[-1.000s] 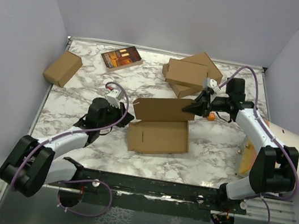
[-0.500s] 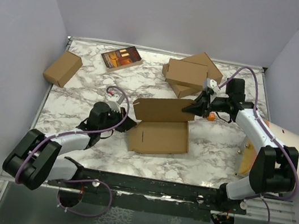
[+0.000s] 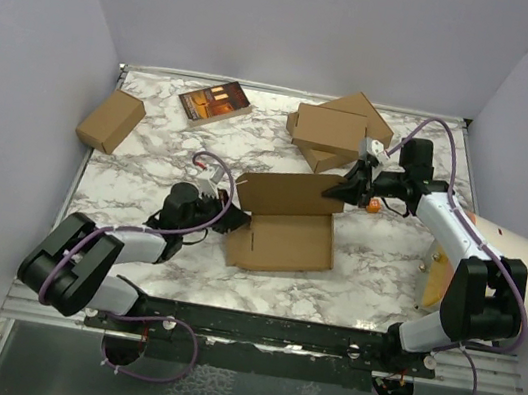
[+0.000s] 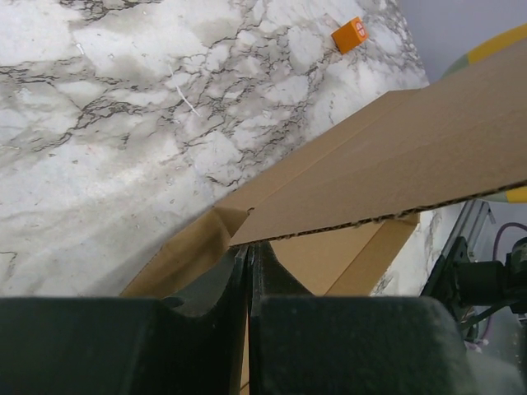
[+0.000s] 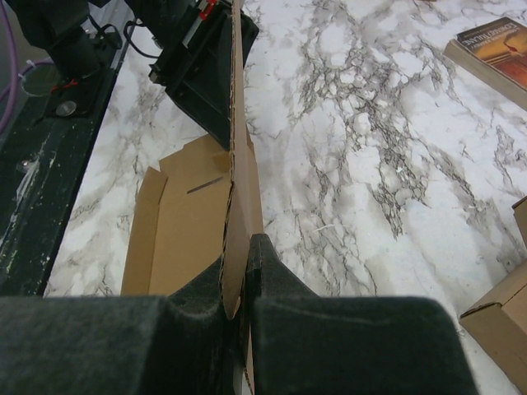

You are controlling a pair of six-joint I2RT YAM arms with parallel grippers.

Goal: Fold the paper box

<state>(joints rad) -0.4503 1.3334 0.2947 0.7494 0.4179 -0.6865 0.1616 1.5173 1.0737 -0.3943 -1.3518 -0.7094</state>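
Note:
The paper box (image 3: 282, 243) is a brown cardboard sheet in the middle of the table. Its base lies flat and its rear panel (image 3: 283, 193) is lifted at a slant. My right gripper (image 3: 338, 192) is shut on that panel's right edge; in the right wrist view the cardboard (image 5: 239, 164) runs edge-on out of the gripper (image 5: 243, 251). My left gripper (image 3: 231, 218) is low at the box's left edge. In the left wrist view it (image 4: 249, 247) is shut, tips just under the raised panel (image 4: 412, 156), beside a folded side flap (image 4: 185, 251).
Two ready-folded boxes (image 3: 341, 129) are stacked at the back right. A small carton (image 3: 111, 120) sits at the back left and a book (image 3: 214, 102) at the back. A small orange block (image 3: 373, 205) lies by the right gripper. A yellow-white object (image 3: 497, 259) hangs off the right table edge.
My left arm has dropped lower and slid its shut gripper right and nearer, up to the box's left edge. The right gripper and raised panel have stayed still.

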